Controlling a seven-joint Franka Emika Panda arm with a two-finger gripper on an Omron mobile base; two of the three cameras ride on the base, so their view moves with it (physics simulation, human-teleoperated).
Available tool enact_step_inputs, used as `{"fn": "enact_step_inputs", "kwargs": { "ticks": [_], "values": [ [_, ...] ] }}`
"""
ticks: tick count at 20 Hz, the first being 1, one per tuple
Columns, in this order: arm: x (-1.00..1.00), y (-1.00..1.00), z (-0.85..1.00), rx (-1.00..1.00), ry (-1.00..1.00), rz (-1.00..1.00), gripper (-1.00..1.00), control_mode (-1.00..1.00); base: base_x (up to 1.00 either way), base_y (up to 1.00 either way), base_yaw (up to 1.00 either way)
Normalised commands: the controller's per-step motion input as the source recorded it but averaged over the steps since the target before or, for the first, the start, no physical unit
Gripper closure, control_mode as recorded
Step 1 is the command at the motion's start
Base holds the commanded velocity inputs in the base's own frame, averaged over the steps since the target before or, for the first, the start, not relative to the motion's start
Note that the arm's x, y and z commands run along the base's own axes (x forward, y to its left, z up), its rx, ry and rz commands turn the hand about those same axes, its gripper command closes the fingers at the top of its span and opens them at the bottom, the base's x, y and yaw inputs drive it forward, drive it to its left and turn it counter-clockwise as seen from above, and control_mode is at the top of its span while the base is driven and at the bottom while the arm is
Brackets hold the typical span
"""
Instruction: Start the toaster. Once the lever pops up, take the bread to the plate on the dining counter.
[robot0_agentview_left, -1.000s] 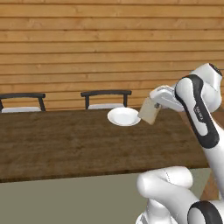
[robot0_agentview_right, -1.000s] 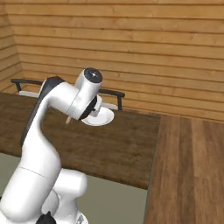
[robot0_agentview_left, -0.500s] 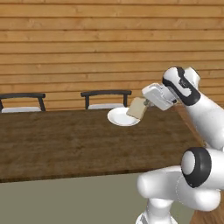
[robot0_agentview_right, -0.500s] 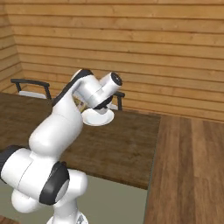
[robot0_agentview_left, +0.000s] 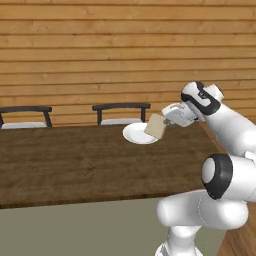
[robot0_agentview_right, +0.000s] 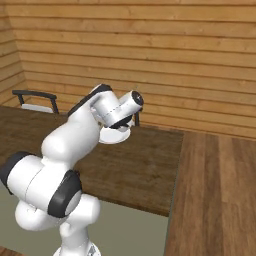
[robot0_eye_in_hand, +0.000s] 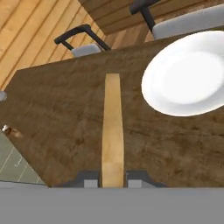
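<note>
Clearly the hand (robot0_eye_in_hand: 112, 178) is pinching the bread (robot0_eye_in_hand: 112, 131): in the hand view, at bottom centre, the two dark fingertips (robot0_eye_in_hand: 90, 180) press against either face of the slice, which rises edge-on up the middle of the frame as a narrow tan strip. In the left base view the hand (robot0_agentview_left: 167, 120) sits right of centre with the bread (robot0_agentview_left: 155, 125) hanging from it as a tilted tan square, held above the counter and overlapping the right rim of the plate (robot0_agentview_left: 135, 134). In the hand view the plate (robot0_eye_in_hand: 188, 74) lies at the upper right, round and white, apart from the slice's edge. The dining counter (robot0_eye_in_hand: 57, 109) spreads dark brown beneath both. Two dark-framed chairs (robot0_agentview_left: 120, 112) stand behind the counter's far edge, against the wooden plank wall (robot0_agentview_left: 100, 55). In the right base view the arm's own white links cover the hand, and part of the plate (robot0_agentview_right: 112, 136) shows just below them, left of centre.
</note>
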Motion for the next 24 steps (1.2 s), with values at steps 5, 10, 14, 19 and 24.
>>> {"fn": "enact_step_inputs", "kwargs": {
  "ticks": [5, 10, 14, 19, 24],
  "values": [
    [0.79, 0.06, -0.29, -0.03, -0.08, 0.00, 1.00, -1.00, 0.00, 0.00, 0.00],
    [0.43, 0.00, -0.08, 0.02, 0.01, 0.02, 1.00, -1.00, 0.00, 0.00, 0.00],
    [0.18, 0.00, -0.20, 0.02, 0.07, 0.02, 1.00, -1.00, 0.00, 0.00, 0.00],
    [0.27, 0.11, -0.24, 0.00, 0.02, 0.00, 1.00, -1.00, 0.00, 0.00, 0.00],
    [0.31, 0.00, -0.18, -0.01, -0.01, 0.00, 1.00, -1.00, 0.00, 0.00, 0.00]
  ]
}}
